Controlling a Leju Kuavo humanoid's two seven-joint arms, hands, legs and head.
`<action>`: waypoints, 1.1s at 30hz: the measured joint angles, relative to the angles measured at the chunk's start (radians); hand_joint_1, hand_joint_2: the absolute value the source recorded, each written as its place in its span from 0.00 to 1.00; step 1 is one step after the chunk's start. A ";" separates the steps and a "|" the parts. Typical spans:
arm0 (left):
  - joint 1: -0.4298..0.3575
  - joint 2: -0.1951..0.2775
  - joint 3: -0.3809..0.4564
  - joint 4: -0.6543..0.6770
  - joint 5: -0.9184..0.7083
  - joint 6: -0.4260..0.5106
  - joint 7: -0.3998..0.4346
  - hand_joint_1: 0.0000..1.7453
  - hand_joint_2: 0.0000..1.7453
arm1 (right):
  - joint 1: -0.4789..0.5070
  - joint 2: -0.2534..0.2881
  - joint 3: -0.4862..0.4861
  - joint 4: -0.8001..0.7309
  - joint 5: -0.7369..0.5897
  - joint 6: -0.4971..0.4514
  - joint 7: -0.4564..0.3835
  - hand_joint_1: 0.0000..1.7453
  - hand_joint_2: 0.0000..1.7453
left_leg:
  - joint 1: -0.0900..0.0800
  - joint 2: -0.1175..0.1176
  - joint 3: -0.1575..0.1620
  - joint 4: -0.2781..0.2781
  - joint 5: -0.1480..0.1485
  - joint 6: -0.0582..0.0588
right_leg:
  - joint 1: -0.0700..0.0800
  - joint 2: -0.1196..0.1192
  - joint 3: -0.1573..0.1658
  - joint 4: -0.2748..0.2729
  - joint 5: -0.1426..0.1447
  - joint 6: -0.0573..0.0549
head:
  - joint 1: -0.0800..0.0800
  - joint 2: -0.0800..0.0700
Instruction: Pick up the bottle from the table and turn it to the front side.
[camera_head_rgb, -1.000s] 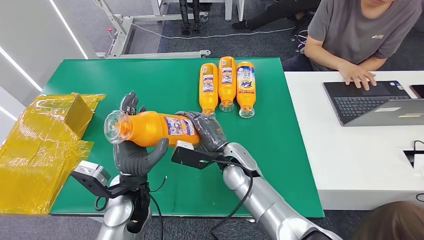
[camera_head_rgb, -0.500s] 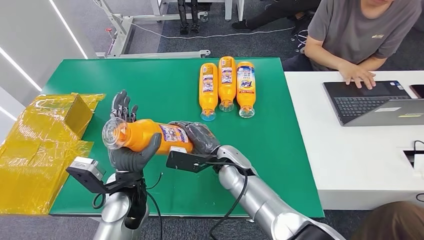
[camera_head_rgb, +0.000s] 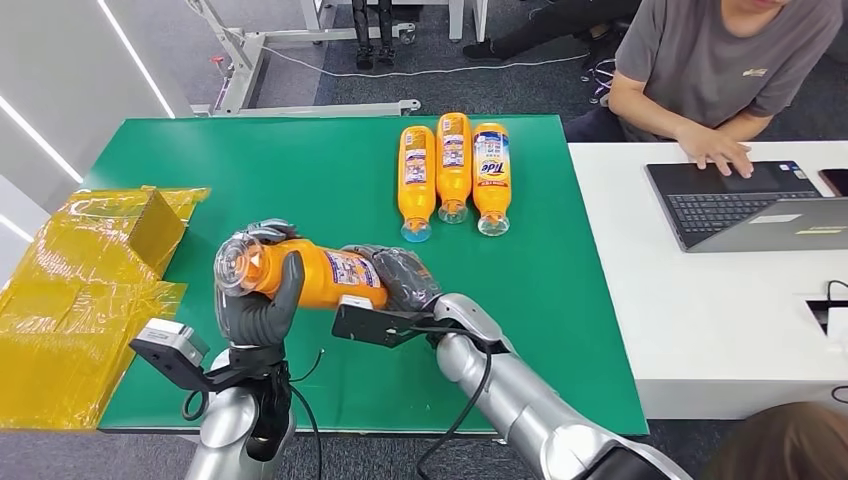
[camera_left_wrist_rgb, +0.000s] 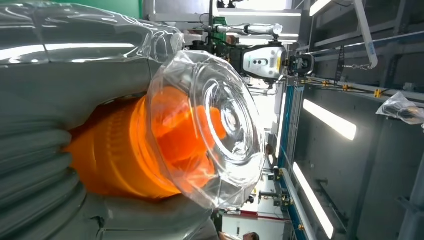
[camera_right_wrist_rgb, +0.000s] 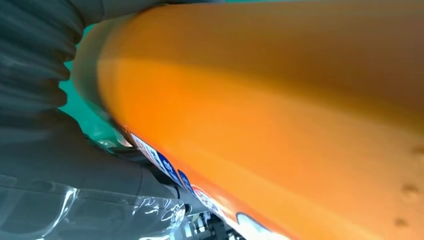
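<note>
Both our hands hold one orange bottle (camera_head_rgb: 310, 272) off the green tabletop (camera_head_rgb: 300, 160): left hand (camera_head_rgb: 255, 305) fingers (camera_head_rgb: 288, 280) curled around its neck by the clear cap (camera_left_wrist_rgb: 210, 125), right hand (camera_head_rgb: 400, 275) wrapped on its base. It is tilted, cap end higher, label (camera_head_rgb: 350, 268) upward. Three more bottles (camera_head_rgb: 453, 165) lie side by side farther back.

Orange bottle (camera_head_rgb: 315, 275) with clear cap is tilted, lifted above the green table (camera_head_rgb: 300, 165)
</note>
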 joint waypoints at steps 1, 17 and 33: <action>-0.001 0.000 0.001 -0.001 0.014 -0.013 0.000 1.00 1.00 | 0.002 0.000 0.000 -0.003 -0.001 -0.020 -0.001 0.93 1.00 | 0.000 0.000 0.000 0.000 0.000 0.000 | 0.000 0.000 0.000 0.000 0.000 0.000 | 0.000 0.000; -0.025 -0.007 0.003 -0.015 0.070 -0.039 -0.006 1.00 1.00 | 0.043 0.020 -0.004 -0.067 -0.142 -0.271 -0.148 0.00 1.00 | 0.000 0.000 0.000 0.000 0.000 0.000 | 0.000 0.000 0.000 0.000 0.000 0.000 | 0.000 0.000; -0.012 0.050 0.065 -0.043 -0.079 0.050 0.001 1.00 1.00 | 0.312 -0.064 0.009 -0.492 -0.473 -0.488 -0.324 0.00 1.00 | 0.000 -0.001 -0.001 0.000 -0.001 0.000 | 0.000 -0.001 -0.001 0.000 -0.001 0.000 | 0.000 0.000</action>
